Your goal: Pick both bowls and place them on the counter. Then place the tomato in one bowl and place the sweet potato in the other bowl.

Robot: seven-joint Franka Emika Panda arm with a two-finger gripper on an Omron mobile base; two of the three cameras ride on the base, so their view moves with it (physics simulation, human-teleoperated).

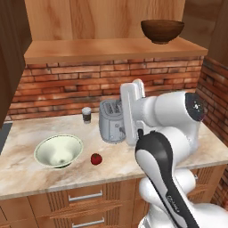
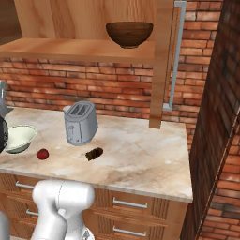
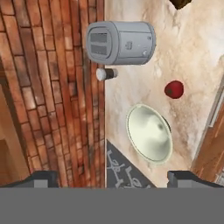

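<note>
The white and green bowl [image 1: 59, 151] stands upright on the marble counter [image 1: 26, 174] at the left, also seen in the right base view [image 2: 18, 138]. The tomato [image 1: 96, 159] lies just right of it on the slab. Right of the tomato, in front of the toaster, lies the sweet potato [image 2: 94, 153]. The dark brown bowl [image 1: 162, 30] rests up on the wooden shelf [image 1: 89, 50]. My gripper [image 3: 113, 178] is open with nothing between its fingers, high above the counter. It looks down on the white bowl [image 3: 148, 133] and the tomato [image 3: 174, 89].
A grey toaster [image 1: 112, 121] stands mid-counter against the brick wall, with a small shaker [image 1: 86, 115] to its left. A dark stove corner [image 3: 122, 171] borders the white bowl's far side. A wooden cabinet door hangs open above the counter at the right.
</note>
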